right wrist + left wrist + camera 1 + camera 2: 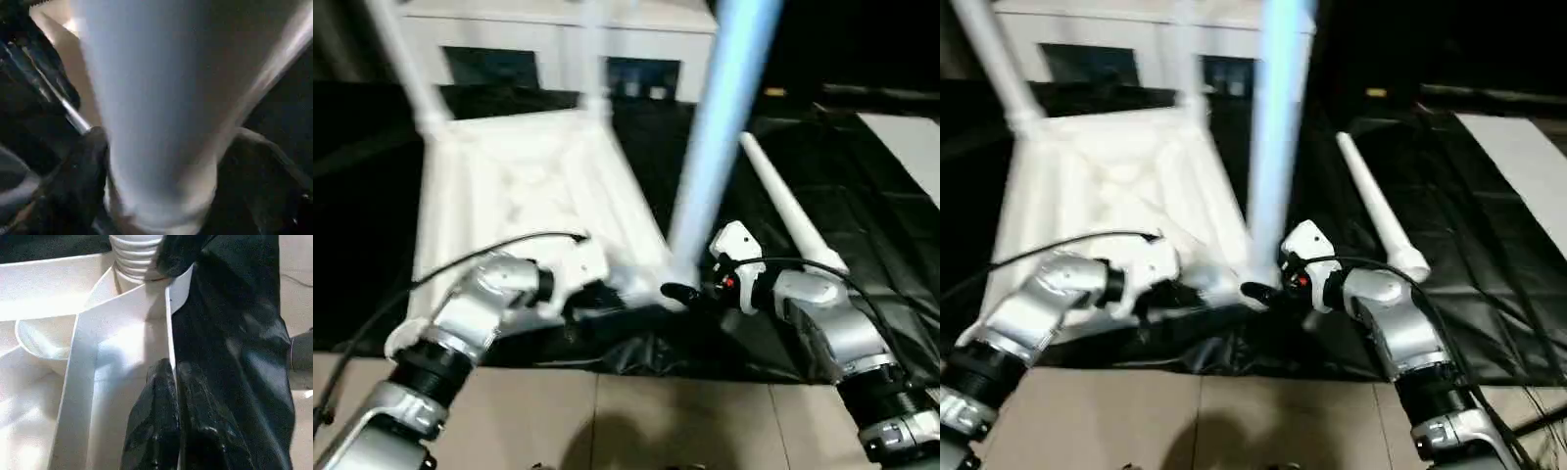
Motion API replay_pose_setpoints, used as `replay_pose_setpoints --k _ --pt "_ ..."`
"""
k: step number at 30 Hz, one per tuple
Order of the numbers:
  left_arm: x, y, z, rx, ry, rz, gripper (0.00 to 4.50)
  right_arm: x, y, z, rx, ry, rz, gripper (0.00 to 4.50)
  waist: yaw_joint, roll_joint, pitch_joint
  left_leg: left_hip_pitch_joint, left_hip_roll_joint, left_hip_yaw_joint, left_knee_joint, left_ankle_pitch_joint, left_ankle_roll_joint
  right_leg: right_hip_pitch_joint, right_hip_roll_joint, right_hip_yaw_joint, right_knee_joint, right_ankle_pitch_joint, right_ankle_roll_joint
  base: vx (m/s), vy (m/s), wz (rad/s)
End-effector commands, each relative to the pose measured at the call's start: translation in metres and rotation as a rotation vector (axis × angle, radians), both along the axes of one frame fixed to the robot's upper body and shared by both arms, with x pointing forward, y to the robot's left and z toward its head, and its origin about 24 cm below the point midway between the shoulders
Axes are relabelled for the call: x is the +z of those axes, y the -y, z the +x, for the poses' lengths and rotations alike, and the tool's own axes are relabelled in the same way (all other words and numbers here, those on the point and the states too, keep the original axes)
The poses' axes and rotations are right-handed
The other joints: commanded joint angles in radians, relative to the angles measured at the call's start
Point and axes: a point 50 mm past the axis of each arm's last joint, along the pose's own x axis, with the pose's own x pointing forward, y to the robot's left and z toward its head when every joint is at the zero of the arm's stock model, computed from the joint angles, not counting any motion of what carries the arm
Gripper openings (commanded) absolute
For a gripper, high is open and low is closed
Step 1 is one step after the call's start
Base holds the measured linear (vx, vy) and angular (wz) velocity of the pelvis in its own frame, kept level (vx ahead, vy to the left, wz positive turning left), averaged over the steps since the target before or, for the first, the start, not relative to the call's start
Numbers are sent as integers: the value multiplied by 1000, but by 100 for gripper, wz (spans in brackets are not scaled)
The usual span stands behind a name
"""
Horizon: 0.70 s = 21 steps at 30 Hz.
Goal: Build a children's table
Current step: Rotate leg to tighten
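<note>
The children's table tabletop (529, 196) lies upside down on black sheeting (862, 225), its near rim pinched between the closed fingers of the left gripper (168, 396). A leg (720, 127) stands in the corner socket right before the right gripper (690, 294), fingers spread beside its base. A loose leg (788, 206) lies just beyond that gripper
</note>
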Motion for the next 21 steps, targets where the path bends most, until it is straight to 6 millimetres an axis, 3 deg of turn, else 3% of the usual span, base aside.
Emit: replay_pose_setpoints --k 1,3,5,8,13,16,21 --pt "-6 5 -6 -66 -30 30 0 5 -1 0 31 2 0 388 -6 12 -58 8 19 8 -77 -216 46 58 -39 48 -61 -227 -238 0 0 0" --pt "-6 2 -4 -60 -26 38 0 2 -1 -1 54 -14 -9 388 -6 9 -58 2 17 4 -78 -227 42 62 -43 46 -68 -303 -199 0 0 0" --pt "-6 1 -4 -59 -24 41 0 0 -1 -2 64 -17 -27 353 -6 7 -62 -2 17 1 -77 -192 38 64 -46 48 -68 -312 -178 0 0 0" --pt "-4 -2 -2 -47 -17 47 0 -5 2 -1 83 -21 -80 329 -6 2 -63 -5 17 2 -75 -156 42 64 -45 47 -63 -278 -184 0 0 0" --pt "-4 -3 -2 -41 -11 49 0 -4 2 2 61 -22 -61 305 -6 3 -64 -6 17 2 -74 -133 53 65 -44 48 -56 -227 -204 0 0 0" --pt "-4 -4 -2 -37 -12 47 0 -3 1 3 51 -23 -48 277 -7 3 -63 -5 17 2 -74 -151 51 65 -44 47 -60 -261 -198 0 0 0" --pt "-6 -5 -3 -37 -21 50 0 -6 -4 -1 75 -53 2 269 -7 2 -63 -7 17 1 -74 -154 48 65 -45 47 -62 -285 -184 0 0 0"
